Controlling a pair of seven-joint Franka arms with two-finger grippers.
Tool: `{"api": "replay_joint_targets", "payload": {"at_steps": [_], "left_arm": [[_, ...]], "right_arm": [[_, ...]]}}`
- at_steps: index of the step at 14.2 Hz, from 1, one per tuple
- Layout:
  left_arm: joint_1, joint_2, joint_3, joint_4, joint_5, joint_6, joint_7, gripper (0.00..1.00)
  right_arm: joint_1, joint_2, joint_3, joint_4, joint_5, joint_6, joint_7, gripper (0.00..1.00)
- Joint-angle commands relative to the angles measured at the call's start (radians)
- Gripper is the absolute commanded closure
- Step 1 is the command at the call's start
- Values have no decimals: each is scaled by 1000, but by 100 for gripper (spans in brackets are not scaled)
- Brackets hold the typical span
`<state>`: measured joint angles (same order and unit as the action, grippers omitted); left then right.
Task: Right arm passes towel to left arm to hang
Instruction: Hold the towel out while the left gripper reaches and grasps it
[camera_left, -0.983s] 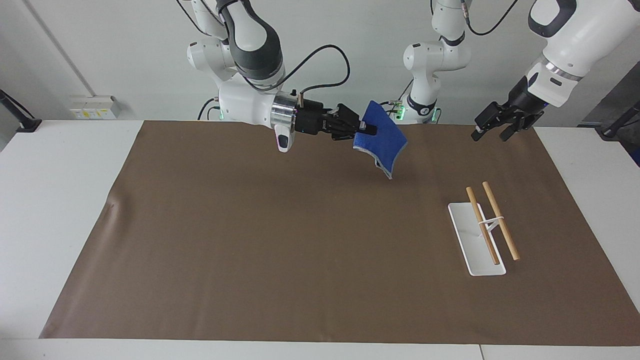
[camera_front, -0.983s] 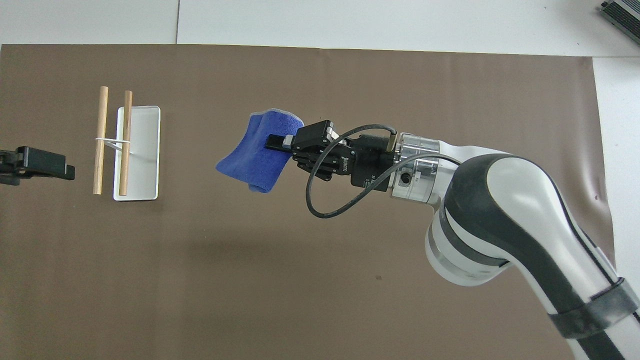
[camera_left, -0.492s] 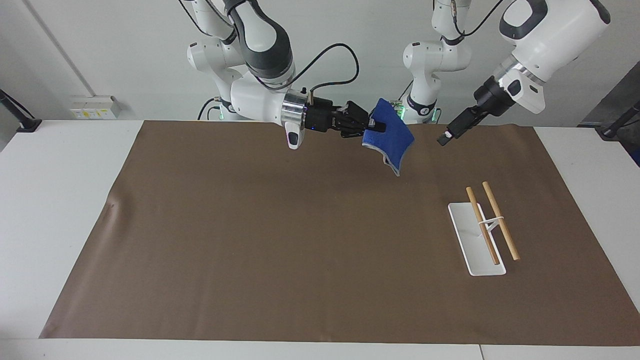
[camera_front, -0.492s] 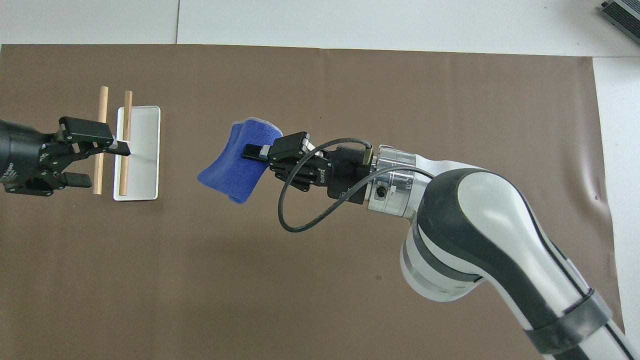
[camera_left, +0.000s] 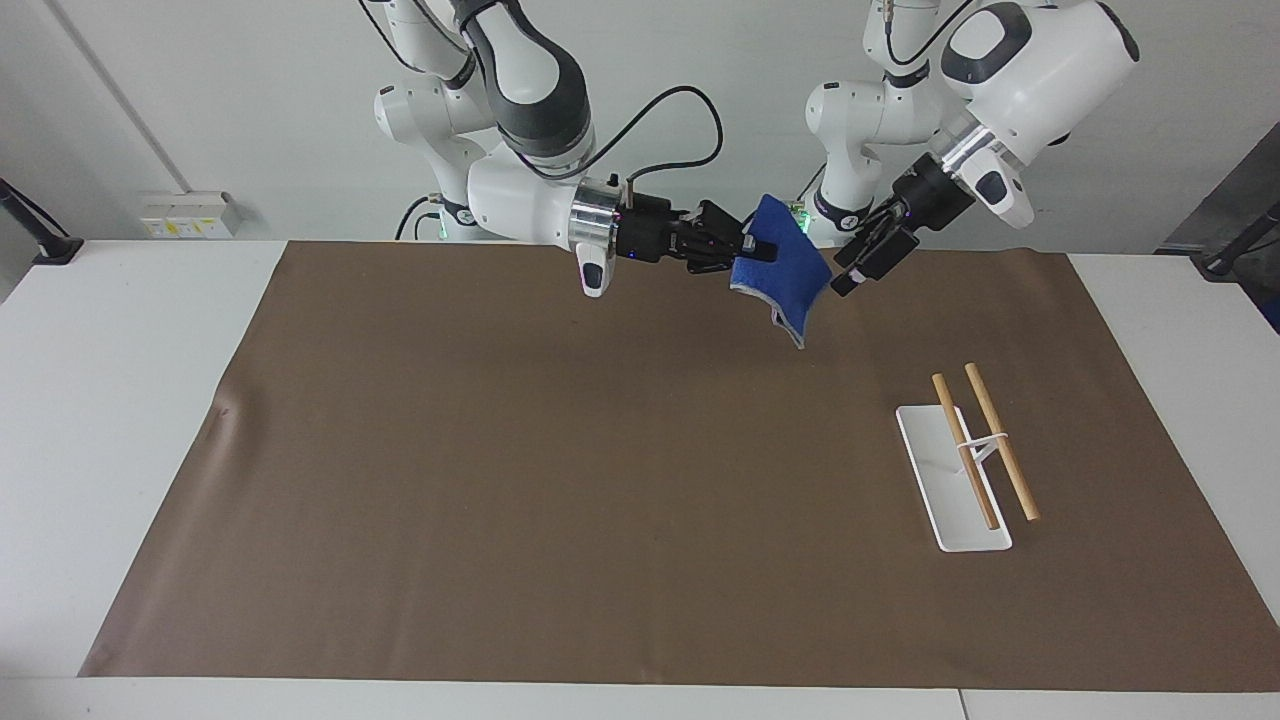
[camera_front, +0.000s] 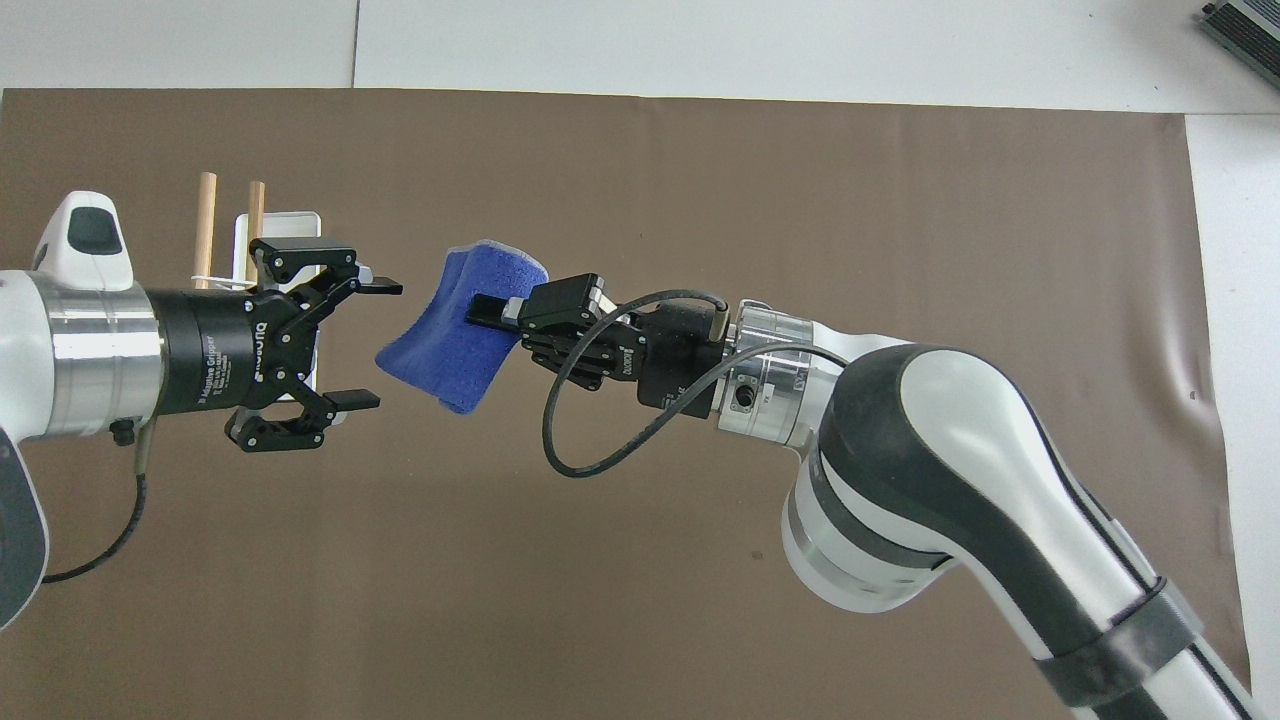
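The blue towel (camera_left: 782, 266) (camera_front: 450, 330) hangs in the air over the brown mat, pinched by my right gripper (camera_left: 752, 250) (camera_front: 483, 308), which is shut on its upper part. The cloth droops below the fingers. My left gripper (camera_left: 842, 277) (camera_front: 372, 345) faces the towel's free edge with its fingers open, a small gap away from the cloth and not touching it. The right arm (camera_front: 900, 460) reaches across from its own end of the table; the left arm (camera_left: 1010, 70) comes in from the other end.
A white tray (camera_left: 940, 490) with two wooden rods (camera_left: 1000, 440) stands on the brown mat (camera_left: 600, 480) toward the left arm's end, farther from the robots. In the overhead view the left gripper covers part of the tray (camera_front: 300, 222).
The left gripper has swung in from the table's end to just beside the towel's free edge. The right gripper has carried the towel a little toward it.
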<state>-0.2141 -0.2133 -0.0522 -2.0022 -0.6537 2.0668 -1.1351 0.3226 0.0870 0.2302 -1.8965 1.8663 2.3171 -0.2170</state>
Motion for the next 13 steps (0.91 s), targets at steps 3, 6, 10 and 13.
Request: {"api": "replay_joint_targets", "payload": {"at_steps": [3,6,10,13], "left_arm": [[-41,-49,11,-89,-60,114,-47,34],[-57,-41,11,-81,-60,165,-51,63],[-68,-40,11,-79,-58,145,-69,100],[-53,-41,15,-72,-46,75,-61,100]], "right_arm": [[0,-6,3,-10,33,10,-36,100],[0,-6,3,-12,31,10,-36,100],[0,-6,3,-13,28,10,-36,100],[0,-4,1,-13,-2,62,-24,71]]}}
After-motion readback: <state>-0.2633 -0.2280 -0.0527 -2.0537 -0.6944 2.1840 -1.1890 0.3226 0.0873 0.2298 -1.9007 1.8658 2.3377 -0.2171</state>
